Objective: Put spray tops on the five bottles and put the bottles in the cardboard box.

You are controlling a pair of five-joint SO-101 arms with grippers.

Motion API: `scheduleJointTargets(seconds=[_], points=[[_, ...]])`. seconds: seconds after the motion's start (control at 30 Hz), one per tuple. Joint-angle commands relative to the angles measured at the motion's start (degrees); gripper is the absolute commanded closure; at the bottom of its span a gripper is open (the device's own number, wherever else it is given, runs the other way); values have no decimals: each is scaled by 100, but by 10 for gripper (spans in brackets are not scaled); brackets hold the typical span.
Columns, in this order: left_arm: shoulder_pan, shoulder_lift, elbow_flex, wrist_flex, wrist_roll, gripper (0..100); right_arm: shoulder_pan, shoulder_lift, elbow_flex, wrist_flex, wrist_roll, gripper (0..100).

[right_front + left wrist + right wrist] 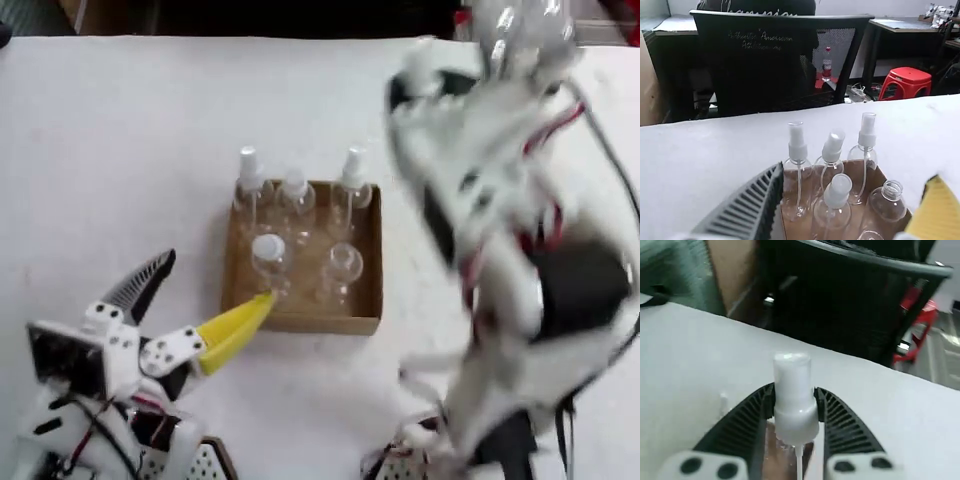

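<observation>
My right arm is a blur to the right of the box, and I cannot make out its fingers there. Seen from its wrist, my right gripper is clamped on a white spray top, whose thin tube is cut off below. My left gripper gapes wide at the box's near left corner, with the yellow finger over the rim. Inside the box stand four capped bottles and one open-necked bottle, at near right. A black chair stands beyond the box.
</observation>
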Motion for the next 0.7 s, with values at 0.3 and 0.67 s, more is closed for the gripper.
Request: scheduleJointTargets(seconds=[0.3, 0.67], points=[[866, 31, -721, 246, -123, 603, -3143, -725, 589, -224, -88, 982], [875, 31, -712, -185, -97, 628, -3846, -338, 589, -321, -114, 981]])
